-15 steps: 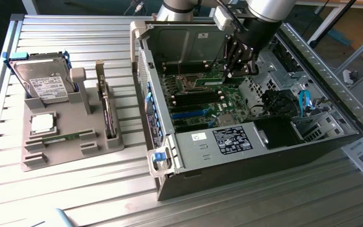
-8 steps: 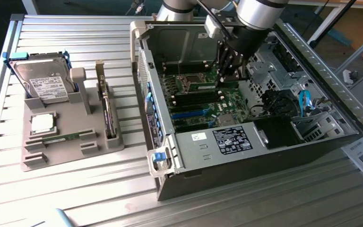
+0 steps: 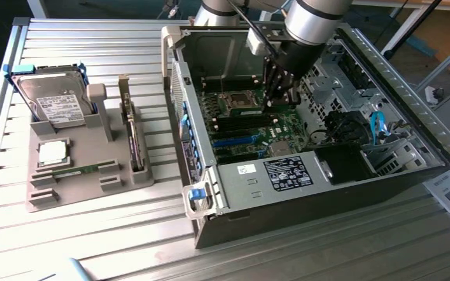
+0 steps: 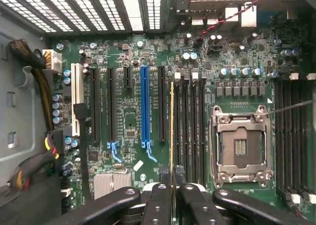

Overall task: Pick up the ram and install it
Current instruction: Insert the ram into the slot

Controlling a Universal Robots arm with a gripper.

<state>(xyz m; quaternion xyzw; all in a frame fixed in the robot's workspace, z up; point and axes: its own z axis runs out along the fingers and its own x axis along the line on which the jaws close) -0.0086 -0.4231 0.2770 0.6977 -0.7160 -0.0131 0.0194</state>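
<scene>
Exterior view
Arm: reaches down from above into the open computer case (image 3: 209, 222), which lies on its side on the ribbed metal table (image 3: 92, 246).
Gripper (image 3: 276, 104): low over the motherboard (image 3: 248, 137), near the middle of the case.
Tray (image 3: 77, 196): grey, on the table towards the exterior view's left, well apart from the case.
Tray contents: a hard drive (image 3: 53, 102) propped at the far end, a square silver processor chip (image 3: 53, 152), a dark expansion card (image 3: 135, 146) standing on edge, and a green stick (image 3: 75, 172) lying flat in a slot.

Wrist view
Gripper (image 4: 172, 178): black fingers (image 4: 157, 195) brought together, clamped on the ram.
Ram (image 4: 172, 126): seen edge-on (a thin yellow-green line), running straight out from between the fingertips.
Ram position: lengthwise along the bank of black memory slots (image 4: 190, 126), at the side of that bank facing the blue expansion slot (image 4: 144, 106).
Contact with board: cannot tell whether the ram sits in a slot or hangs above it.
Processor socket (image 4: 240, 146): beyond the memory slots, its metal frame empty.
</scene>
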